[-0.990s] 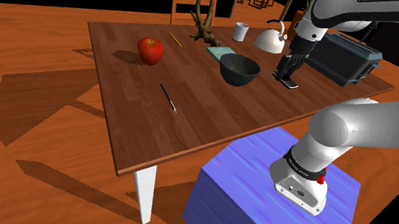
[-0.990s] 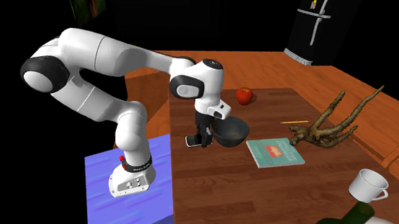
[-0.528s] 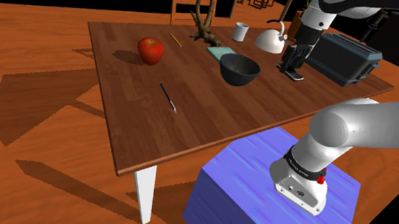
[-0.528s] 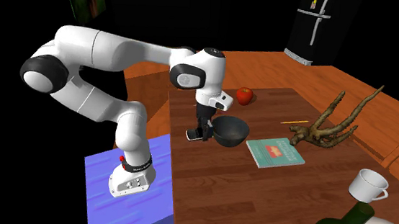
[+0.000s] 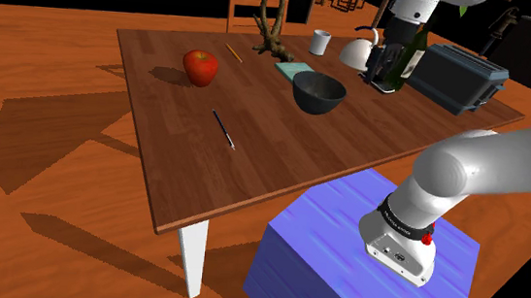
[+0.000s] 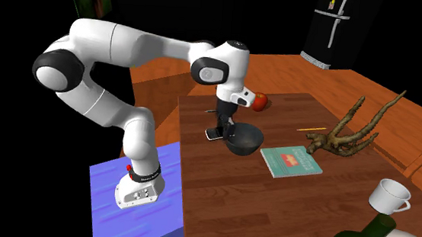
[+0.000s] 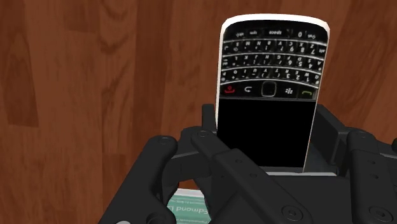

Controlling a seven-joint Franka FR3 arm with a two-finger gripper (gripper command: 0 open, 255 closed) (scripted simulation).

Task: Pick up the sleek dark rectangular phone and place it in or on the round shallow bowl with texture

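Black keypad phone [image 7: 272, 95], seemingly white-rimmed

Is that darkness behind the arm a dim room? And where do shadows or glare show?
Second exterior view: the black area behind the arm is simply not drawn, not dim. Shoulder view: the table throws hard-edged shadows onto the floor. Wrist view: the phone looks crisp, its keys legible, with no glare.

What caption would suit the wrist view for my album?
Black gripper clasping a keypad phone over the wooden table.
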